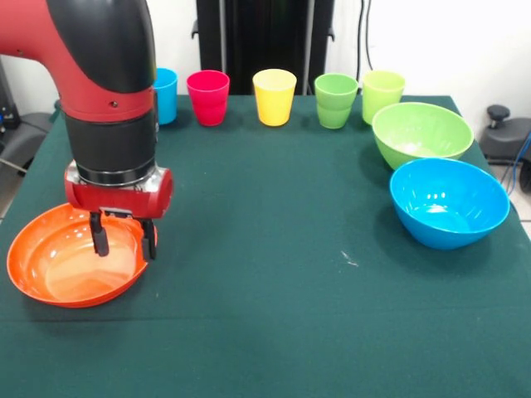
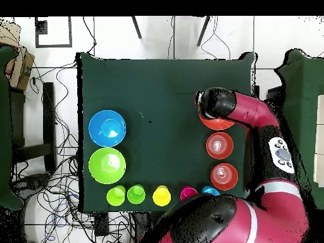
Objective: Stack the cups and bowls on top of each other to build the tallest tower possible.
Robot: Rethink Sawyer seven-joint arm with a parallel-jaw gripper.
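Note:
My gripper [image 1: 123,240] hangs open over the right side of the wide orange bowl [image 1: 50,269] at the table's left front. One finger is inside the bowl and the other is at its right rim. A row of cups lines the far edge: sky blue [image 1: 166,95], pink [image 1: 207,97], yellow [image 1: 275,96], green [image 1: 335,100] and light green [image 1: 382,93]. The lime green bowl [image 1: 421,133] and the blue bowl [image 1: 449,201] sit at the right. From overhead, two small orange bowls [image 2: 219,145] [image 2: 224,176] lie beside the wide one [image 2: 218,123], which the arm partly covers. No tower stands.
The arm [image 1: 108,91] hides part of the blue cup and the small orange bowls in the front view. Green cloth [image 1: 265,249] covers the table. Chairs and cables surround it.

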